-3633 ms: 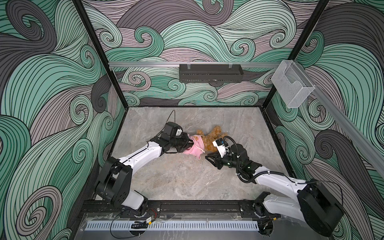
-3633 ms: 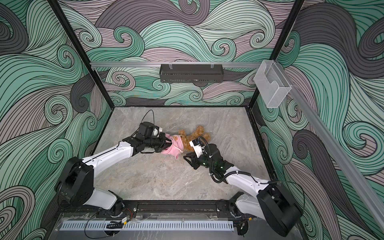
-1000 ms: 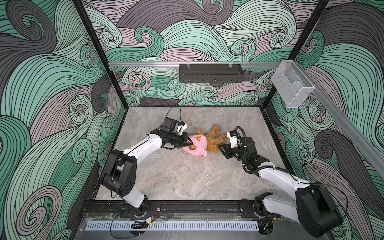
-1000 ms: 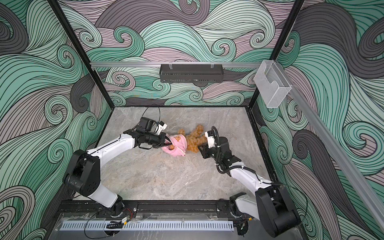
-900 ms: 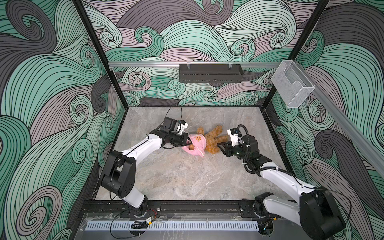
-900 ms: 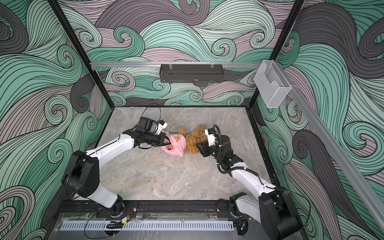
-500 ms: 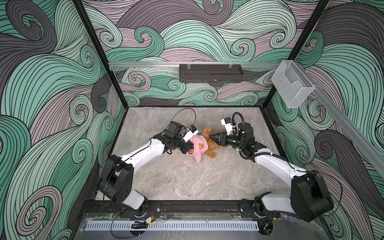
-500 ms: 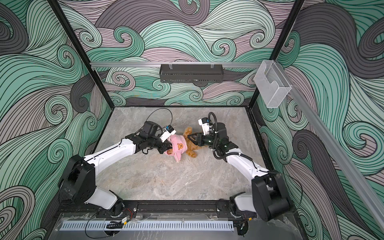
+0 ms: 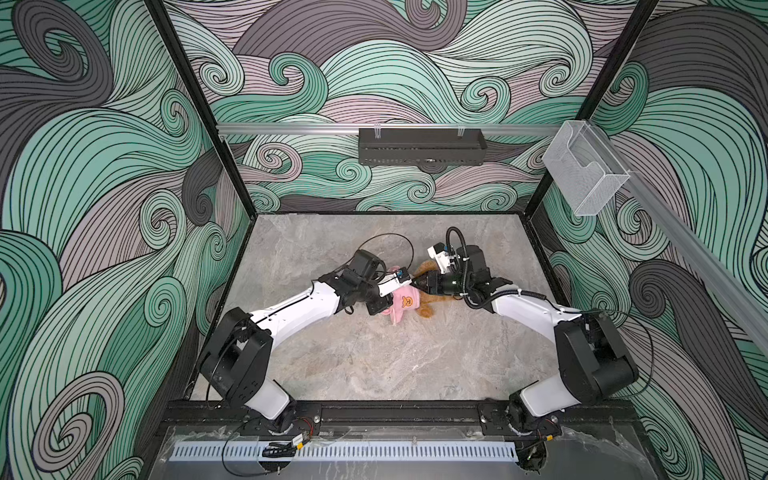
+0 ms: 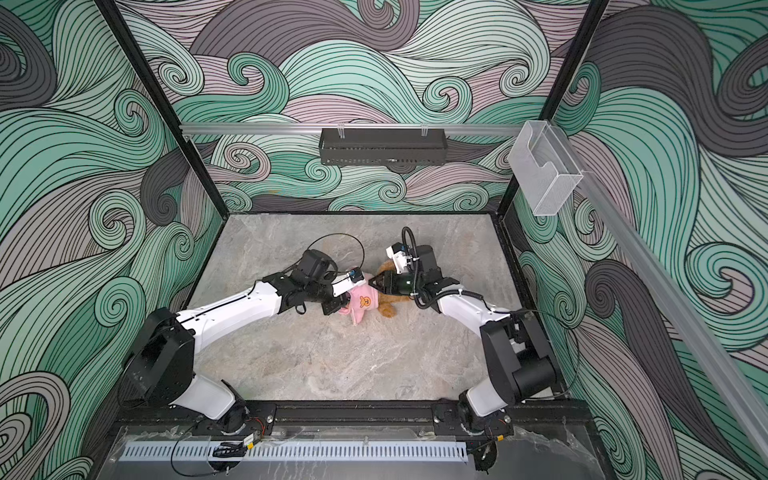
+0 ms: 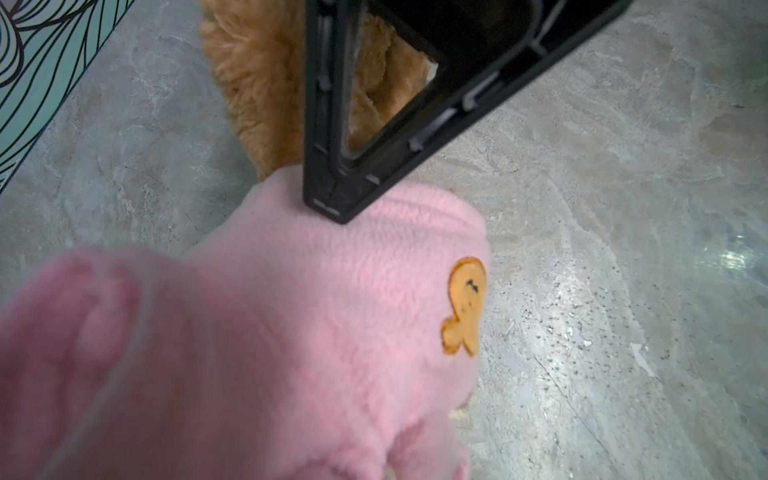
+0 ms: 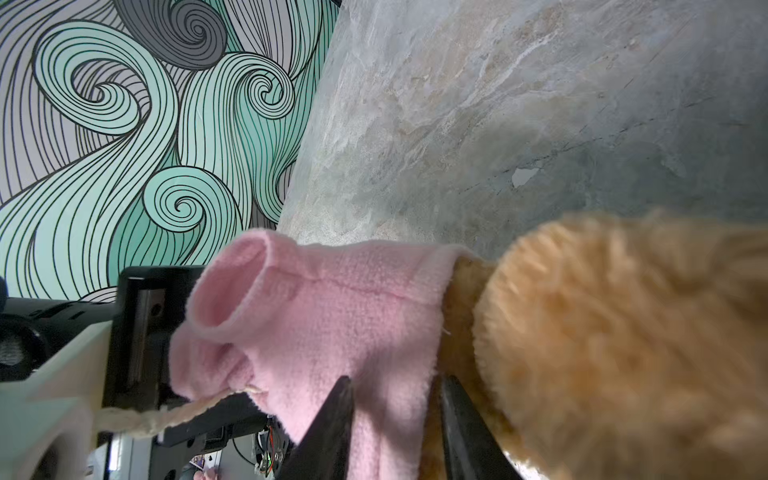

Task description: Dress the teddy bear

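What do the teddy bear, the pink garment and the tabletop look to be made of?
The teddy bear: golden-brown plush, probably synthetic pile; long fuzzy fibres stand off its outline. The pink garment: soft matte fleece, with fine nap and a stitched hem; its orange patch looks embroidered or printed. The tabletop: grey marble-look surface with veins and a slight sheen; stone or laminate, cannot tell.

Robotics laboratory test cell, viewed from above its front edge: two white-and-black robot arms (image 9: 299,309) stand on a black base rail (image 9: 399,411) at the near side of a marble-patterned tabletop (image 9: 374,365), with a slotted cable duct (image 9: 345,451) in front. Black frame posts (image 9: 199,108) hold wall panels (image 9: 104,166) printed with green, grey and mauve swirls (all three sides alike). An aluminium rail (image 9: 291,129) on the back panel carries a black tray (image 9: 422,146), and a silver-white wire-mesh holder (image 9: 586,170) hangs on the right-hand side.
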Tool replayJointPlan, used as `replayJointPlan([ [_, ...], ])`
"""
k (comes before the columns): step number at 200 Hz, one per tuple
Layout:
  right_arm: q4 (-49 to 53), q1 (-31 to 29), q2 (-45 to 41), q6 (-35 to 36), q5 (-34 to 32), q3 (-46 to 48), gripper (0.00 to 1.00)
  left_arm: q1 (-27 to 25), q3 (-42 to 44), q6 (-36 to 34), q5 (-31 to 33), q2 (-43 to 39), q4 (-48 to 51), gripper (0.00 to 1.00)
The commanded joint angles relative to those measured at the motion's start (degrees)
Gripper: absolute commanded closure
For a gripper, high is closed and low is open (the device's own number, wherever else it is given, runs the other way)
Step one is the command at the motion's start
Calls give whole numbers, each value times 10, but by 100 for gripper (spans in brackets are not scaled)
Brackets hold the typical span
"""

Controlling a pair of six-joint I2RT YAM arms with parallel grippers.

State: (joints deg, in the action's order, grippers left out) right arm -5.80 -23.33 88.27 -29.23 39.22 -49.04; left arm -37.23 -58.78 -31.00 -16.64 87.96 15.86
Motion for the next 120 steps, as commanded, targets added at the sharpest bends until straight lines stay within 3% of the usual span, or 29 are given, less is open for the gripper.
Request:
replayJointPlan([
  [1,-1,-6,7,-6,-14,-14,74,-9,-18,-27,14,7,4,100],
  [34,7,-3,-8,-17,-89,-4,100,-14,-17,-44,21,4,20,100],
  [76,37,65,-73,-28,-232,60,100,-15,13,-13,23,-38,26,100],
  [120,12,139,-59,-46,-249,114,100,-15,75,12,8,-85,-27,100],
])
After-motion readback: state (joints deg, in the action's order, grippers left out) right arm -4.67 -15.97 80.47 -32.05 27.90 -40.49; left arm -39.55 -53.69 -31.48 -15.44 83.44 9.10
